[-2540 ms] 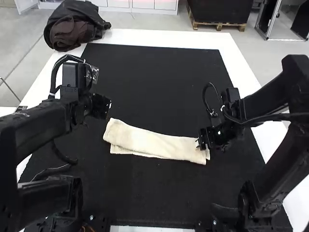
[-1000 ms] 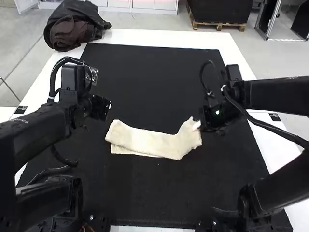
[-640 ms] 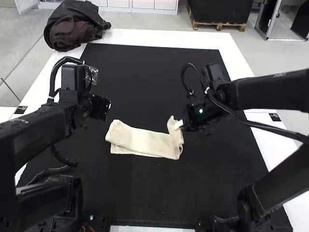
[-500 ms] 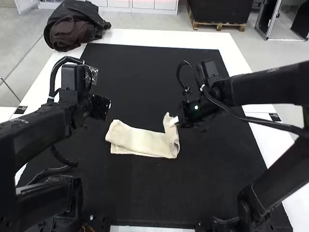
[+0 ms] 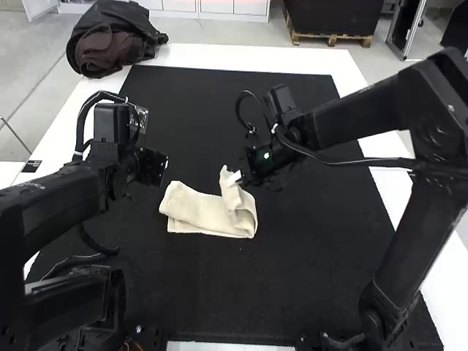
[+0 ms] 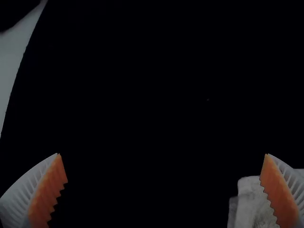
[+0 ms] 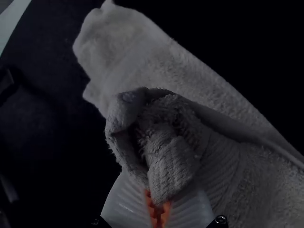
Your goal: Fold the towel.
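Towel on mat, mat on table — bag behind, left.

I find my left arm bent, its left gripper agape, fingers spread wide. My right arm is raised at the elbow and reaches inward; its right gripper is closed, orange pads nearly meeting.
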You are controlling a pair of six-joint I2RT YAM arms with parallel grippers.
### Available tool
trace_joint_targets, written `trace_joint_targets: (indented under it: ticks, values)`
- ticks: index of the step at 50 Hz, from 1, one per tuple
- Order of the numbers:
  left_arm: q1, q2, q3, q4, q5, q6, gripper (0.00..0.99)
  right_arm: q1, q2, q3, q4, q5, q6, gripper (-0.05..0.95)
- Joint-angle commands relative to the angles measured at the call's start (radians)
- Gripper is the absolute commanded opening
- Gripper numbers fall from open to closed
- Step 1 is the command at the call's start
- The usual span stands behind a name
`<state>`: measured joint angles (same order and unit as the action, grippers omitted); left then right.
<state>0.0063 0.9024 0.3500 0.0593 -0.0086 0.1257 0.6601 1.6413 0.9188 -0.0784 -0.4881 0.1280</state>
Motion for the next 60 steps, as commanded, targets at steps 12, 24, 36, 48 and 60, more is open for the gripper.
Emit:
trace_joint_targets:
  ticks: [12, 24, 36, 48, 60]
  values:
    - [0.011, -0.003, 0.004, 0.030, -0.054, -0.029, 0.951, 0.078, 0.109, 0.123, 0.043, -0.018, 0.022, -0.02]
    - [0.031, -0.003, 0.004, 0.047, -0.082, -0.029, 0.951, 0.105, 0.195, 0.215, 0.045, -0.020, 0.022, -0.02]
    - [0.115, -0.003, -0.006, 0.057, -0.080, -0.021, 0.951, 0.142, 0.269, 0.298, 0.045, -0.020, 0.024, -0.02]
    - [0.189, -0.005, -0.019, 0.060, -0.064, 0.025, 0.951, 0.176, 0.339, 0.376, 0.045, -0.021, 0.024, -0.02]
    - [0.231, -0.003, -0.022, 0.065, -0.050, 0.045, 0.951, 0.194, 0.400, 0.445, 0.045, -0.026, 0.025, -0.02]
